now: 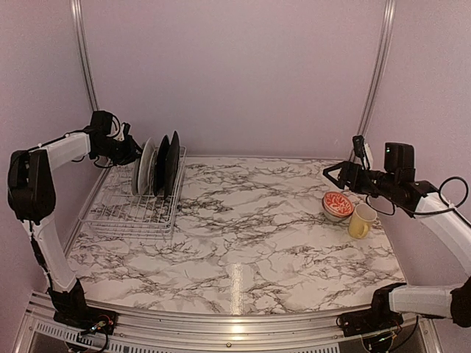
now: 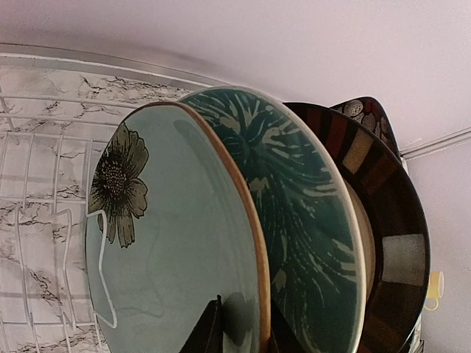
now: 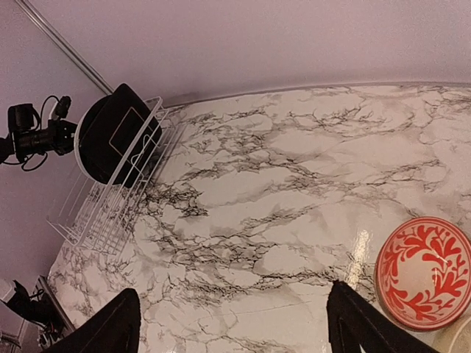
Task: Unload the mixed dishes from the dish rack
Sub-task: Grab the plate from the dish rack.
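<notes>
The white wire dish rack point(image 1: 136, 209) stands at the far left. At its far end several dishes stand upright: a pale green plate point(image 2: 169, 243) with a dark flower and a brown rim, a plate with teal leaves point(image 2: 309, 220), and black plates point(image 2: 394, 220) behind. My left gripper point(image 1: 131, 151) reaches in from the left. In the left wrist view the left gripper point(image 2: 243, 331) is narrowly shut across the pale green plate's rim, one finger on each side. The red-and-white bowl point(image 1: 338, 205) and yellow mug point(image 1: 361, 220) sit on the table at the right. My right gripper point(image 1: 335, 173) hovers above them, open and empty.
The near half of the rack point(image 3: 96, 213) holds no dishes. The marble table point(image 1: 243, 235) ends in a metal rail at the front. Pale walls close in the back and both sides. The right wrist view shows the red-and-white bowl point(image 3: 423, 272) beside my right finger point(image 3: 353, 323).
</notes>
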### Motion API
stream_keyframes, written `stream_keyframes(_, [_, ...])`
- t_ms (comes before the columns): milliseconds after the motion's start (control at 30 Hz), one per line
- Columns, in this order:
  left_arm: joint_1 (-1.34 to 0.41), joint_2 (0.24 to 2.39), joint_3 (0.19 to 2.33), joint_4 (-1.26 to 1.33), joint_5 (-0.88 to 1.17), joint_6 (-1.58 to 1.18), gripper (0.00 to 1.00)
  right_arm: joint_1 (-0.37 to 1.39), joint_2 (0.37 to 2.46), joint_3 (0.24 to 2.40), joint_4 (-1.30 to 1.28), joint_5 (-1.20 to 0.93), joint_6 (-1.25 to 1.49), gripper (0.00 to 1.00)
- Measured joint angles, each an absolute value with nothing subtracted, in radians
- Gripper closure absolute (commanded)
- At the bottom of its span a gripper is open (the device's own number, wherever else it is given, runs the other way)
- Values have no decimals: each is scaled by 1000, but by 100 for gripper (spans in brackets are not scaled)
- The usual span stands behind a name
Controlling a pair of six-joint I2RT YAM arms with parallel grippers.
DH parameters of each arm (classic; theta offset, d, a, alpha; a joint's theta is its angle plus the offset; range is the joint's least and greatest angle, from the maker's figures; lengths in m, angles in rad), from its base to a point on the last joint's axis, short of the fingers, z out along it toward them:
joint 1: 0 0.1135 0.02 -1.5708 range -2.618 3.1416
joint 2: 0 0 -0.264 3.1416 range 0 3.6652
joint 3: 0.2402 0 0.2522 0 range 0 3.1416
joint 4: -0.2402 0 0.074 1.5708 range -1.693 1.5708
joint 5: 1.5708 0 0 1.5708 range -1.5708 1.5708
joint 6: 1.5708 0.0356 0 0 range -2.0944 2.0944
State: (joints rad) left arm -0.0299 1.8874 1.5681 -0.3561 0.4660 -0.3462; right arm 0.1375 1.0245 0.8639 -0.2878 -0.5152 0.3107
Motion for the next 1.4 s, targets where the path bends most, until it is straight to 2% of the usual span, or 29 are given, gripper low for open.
stream_keyframes(333, [-14, 1885, 1569, -333, 478, -332, 100, 138, 979, 848, -276, -515, 337, 17])
stream_keyframes(767, [-13, 1819, 1514, -332, 411, -324, 100, 140, 993, 848, -251, -520, 365, 18])
stream_keyframes(1200, [-23, 1616, 1377, -297, 361, -310, 100, 142, 1008, 842, -239, -532, 370, 18])
stream_keyframes(1400, [-33, 1430, 1312, -290, 309, -330, 100, 142, 1007, 834, -241, -530, 371, 18])
